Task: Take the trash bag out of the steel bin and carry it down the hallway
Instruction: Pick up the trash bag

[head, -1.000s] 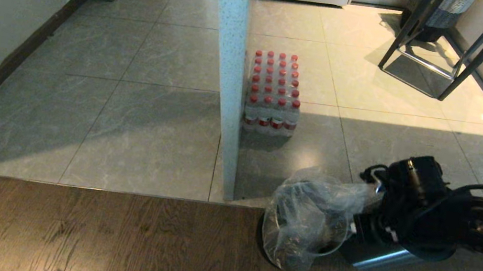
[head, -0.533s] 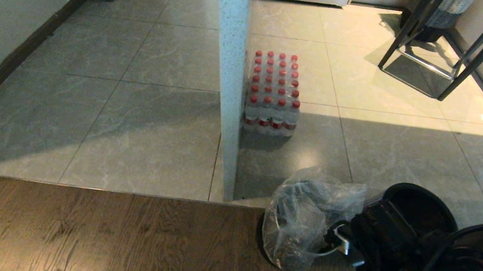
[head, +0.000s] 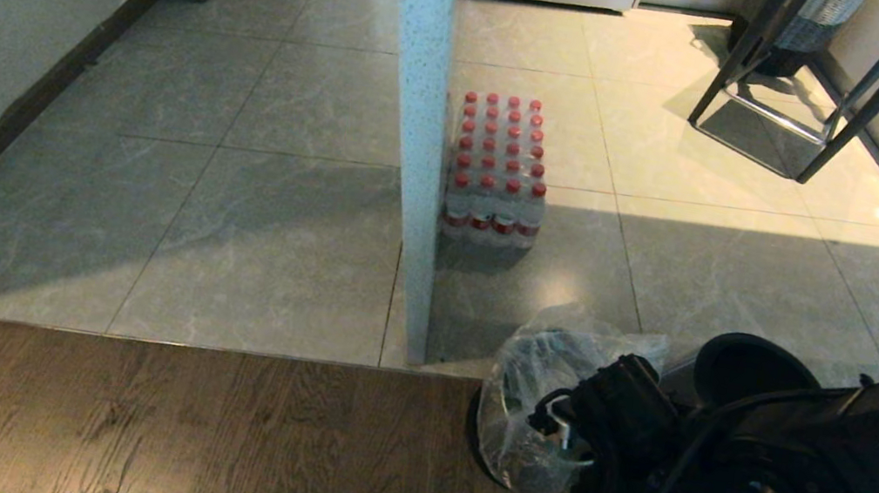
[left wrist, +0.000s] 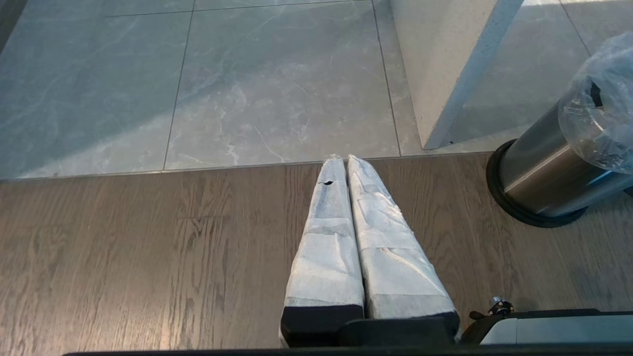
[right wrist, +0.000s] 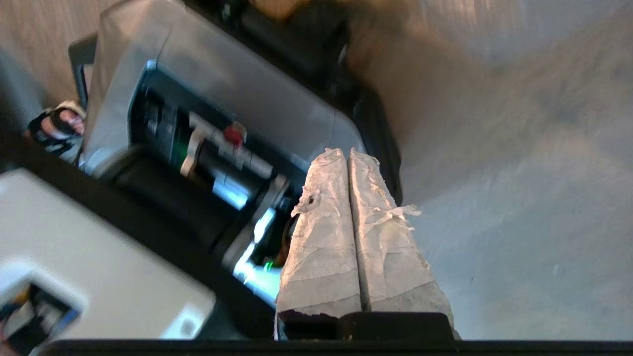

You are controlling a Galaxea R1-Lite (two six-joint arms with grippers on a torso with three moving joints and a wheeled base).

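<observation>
Many red-labelled bottles [head: 497, 169], wording unreadable

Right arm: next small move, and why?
Probably open the right gripper and bring it to the bag's loose top: its jaws are shut on nothing and aimed away from the bag, which sits in the bin, not yet lifted.

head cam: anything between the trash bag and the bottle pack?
Nothing stands there: bare grey tile lies between the trash bag and the bottle pack in the head view. The white pillar stands beside that stretch.
</observation>
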